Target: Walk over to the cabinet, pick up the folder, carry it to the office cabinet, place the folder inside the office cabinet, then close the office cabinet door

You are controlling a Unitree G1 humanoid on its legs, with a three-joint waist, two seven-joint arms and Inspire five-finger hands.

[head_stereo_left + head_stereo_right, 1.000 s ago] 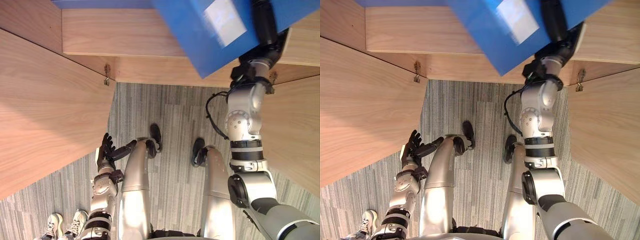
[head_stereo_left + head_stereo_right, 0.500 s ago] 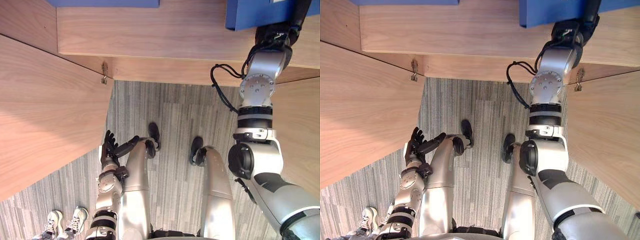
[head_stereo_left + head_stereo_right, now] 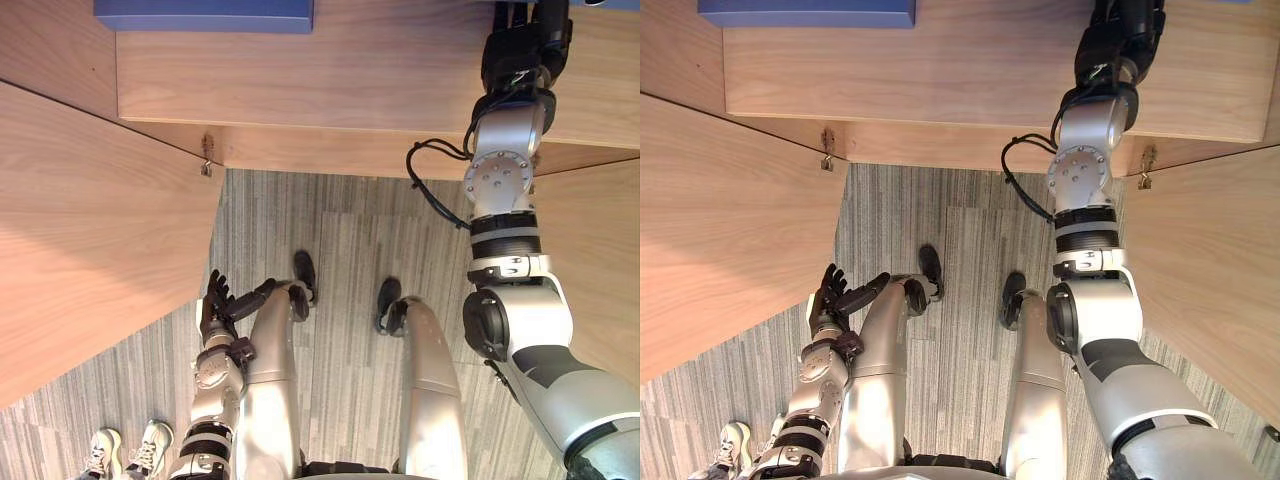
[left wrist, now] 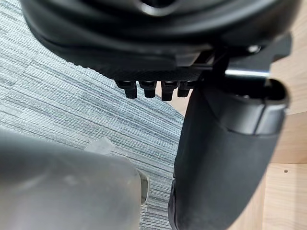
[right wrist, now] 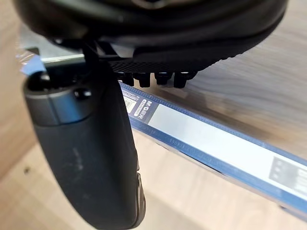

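Observation:
The blue folder (image 5: 216, 143), with a white label along its spine, lies on the wooden cabinet shelf (image 3: 350, 70) just past my right hand (image 5: 91, 143). The hand (image 3: 520, 45) reaches up over the shelf's right end. It is open: the fingers are straight, the thumb sticks out, and nothing is gripped. My left hand (image 3: 215, 305) hangs open beside my left thigh, low over the carpet.
Another flat blue item (image 3: 205, 15) rests at the shelf's far left. The cabinet's left door (image 3: 90, 220) and right door (image 3: 600, 260) stand swung out on either side of me. A person's white shoes (image 3: 130, 450) stand at the lower left on the grey carpet.
My right hand has opened and let go of the blue folder, which was tilted in its grip a second ago and now lies on the shelf. The left arm stays put.

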